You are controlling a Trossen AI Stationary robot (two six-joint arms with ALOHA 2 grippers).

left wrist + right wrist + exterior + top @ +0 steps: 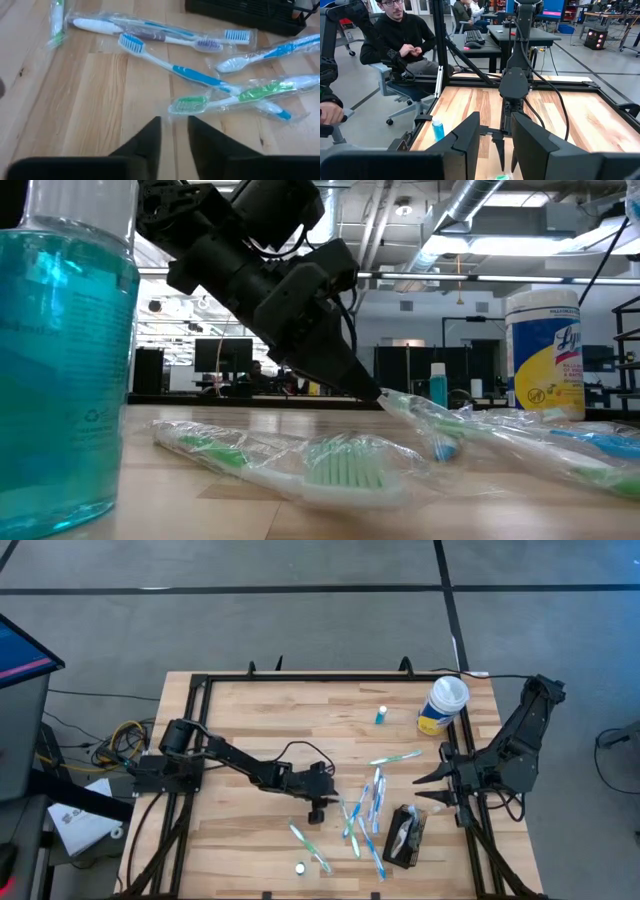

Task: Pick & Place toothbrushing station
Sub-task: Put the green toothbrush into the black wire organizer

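The toothbrushing station point(405, 837), a small black caddy, stands near the table's front right, and its edge shows in the left wrist view point(250, 12). Several wrapped toothbrushes point(365, 815) lie loose to its left. My left gripper point(337, 802) is low over the table, slanting down, at the left of this pile. Its fingers point(175, 125) stand a narrow gap apart at the head end of a green toothbrush point(240, 97). My right gripper point(432, 790) waits, open, raised above the table's right side. My left gripper's fingertips point(375, 395) reach the head end of the green toothbrush's clear wrapper point(172, 107), coming slanting down from the table's left. The toothbrush slants up across a blue one, its head end off the table. Whether the fingers touch the wrapper I cannot tell.
A white-lidded yellow-and-blue canister point(443, 705) and a small blue bottle point(381, 716) stand at the far right. A green toothbrush point(310, 848) lies near the front edge. A blue mouthwash bottle point(60, 370) stands right before the low camera. A person point(400, 45) sits beyond the table.
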